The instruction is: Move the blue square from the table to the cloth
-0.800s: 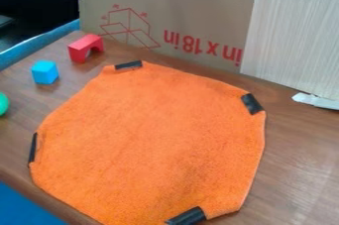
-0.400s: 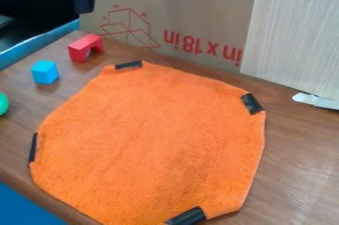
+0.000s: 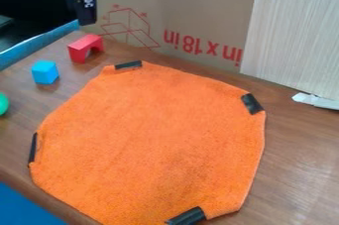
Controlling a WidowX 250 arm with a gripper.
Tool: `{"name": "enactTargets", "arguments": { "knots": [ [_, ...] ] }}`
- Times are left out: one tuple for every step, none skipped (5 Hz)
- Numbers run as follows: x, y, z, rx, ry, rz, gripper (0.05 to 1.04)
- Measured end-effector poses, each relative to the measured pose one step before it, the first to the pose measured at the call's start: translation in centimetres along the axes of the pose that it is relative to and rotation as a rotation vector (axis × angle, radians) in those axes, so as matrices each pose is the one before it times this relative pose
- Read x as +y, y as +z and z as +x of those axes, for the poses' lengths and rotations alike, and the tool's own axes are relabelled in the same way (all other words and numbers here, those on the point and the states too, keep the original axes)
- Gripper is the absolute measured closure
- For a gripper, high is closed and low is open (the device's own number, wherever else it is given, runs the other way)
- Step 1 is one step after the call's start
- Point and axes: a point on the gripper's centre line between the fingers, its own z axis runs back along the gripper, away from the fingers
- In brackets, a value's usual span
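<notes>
the blue cube (image 3: 45,72) sits on the brown wood-grain table (image 3: 291,154), off the upper left side of the orange cloth (image 3: 152,140) as the camera looks at it. it lies apart from the cloth, with bare tabletop between the two. the black gripper (image 3: 86,18) hangs down beyond the cloth's upper left corner, in front of the left end of the cardboard sheet (image 3: 179,1) and, in the view, just above the red arch block (image 3: 85,48). i cannot tell whether the gripper is open or closed.

the red arch block rests on the table just outside that same corner of the cloth, farther back than the cube and not touching it. a green ball (image 3: 3,104), cut off by the view's edge, is left of the cloth, nearer the camera than the cube. the cloth lies spread out flat, with black tape (image 3: 128,64) at four places along its rim. behind it stands the cardboard, with red print and a line drawing on it. a pale panel with fine upright grain (image 3: 291,40) leans there too, behind and to the right of the cloth, with a white strip (image 3: 316,101) at its foot.
</notes>
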Motion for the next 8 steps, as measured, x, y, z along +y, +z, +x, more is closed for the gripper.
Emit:
{"name": "enactTargets", "arguments": {
  "knots": [
    [-0.214,-2.086,-1.694,0.0196,0.0274,-0.0214,0.083],
    [-0.246,0.646,-1.122,0.0063,0.0122,0.0541,0.083],
    [0.999,-0.953,-2.718,0.0095,0.0496,0.0078,0.083],
    [1.565,-0.121,-1.631,-0.0166,0.0766,0.0286,0.083],
    [0.876,-1.581,-0.814,0.0212,0.1450,0.0129,0.083],
    [1.067,-1.456,-0.669,0.0063,0.1399,-0.0321,0.083],
    [0.262,-1.130,-0.294,0.0196,0.0827,-0.0252,0.083],
    [-0.064,0.003,0.303,-0.0190,0.0503,-0.0045,0.083]
  ]
}}
